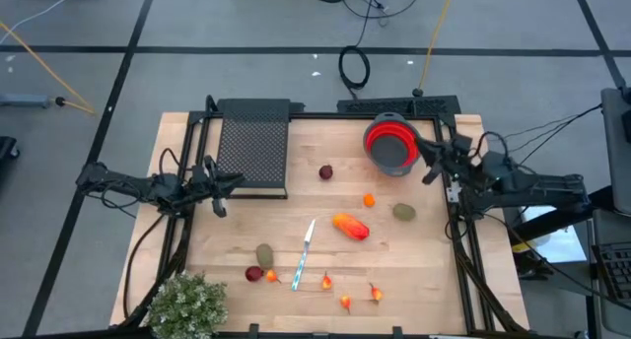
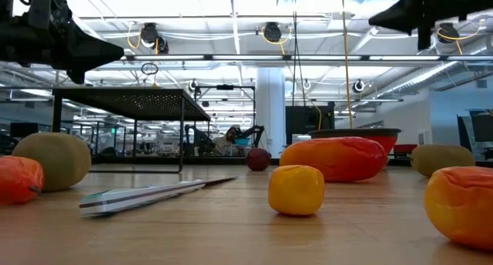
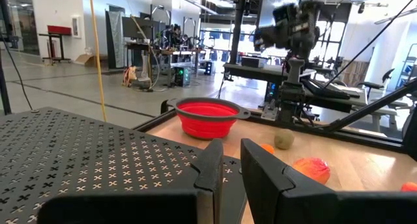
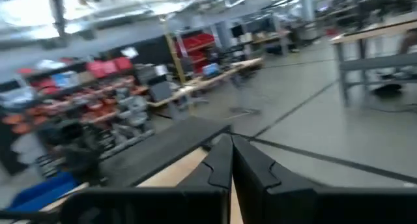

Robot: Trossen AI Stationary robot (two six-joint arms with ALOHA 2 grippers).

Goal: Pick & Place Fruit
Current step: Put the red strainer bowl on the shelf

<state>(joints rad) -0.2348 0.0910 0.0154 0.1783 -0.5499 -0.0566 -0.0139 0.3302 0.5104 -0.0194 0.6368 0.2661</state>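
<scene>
The fruit lies scattered on the wooden table (image 1: 424, 270). There is an elongated orange-red one (image 1: 351, 227), a dark-red ball (image 1: 325, 171), a small orange ball (image 1: 369, 199), two olive ovals (image 1: 403, 212) (image 1: 264, 254), another dark-red ball (image 1: 254, 274), and tiny red-orange bits (image 1: 345, 302) near the front. A red bowl (image 1: 391, 144) stands at the far right. My left gripper (image 1: 225, 188) (image 3: 232, 168) waits at the left beside the black rack, its fingers a narrow gap apart and holding nothing. My right gripper (image 1: 431, 167) (image 4: 231, 160) is raised beside the bowl, shut and empty.
A black perforated rack (image 1: 253, 147) stands at the far left of the table. A knife (image 1: 304, 253) lies among the fruit near the middle. A bushy grey-green plant (image 1: 187, 305) fills the near left corner. A black frame (image 1: 458, 231) borders the table.
</scene>
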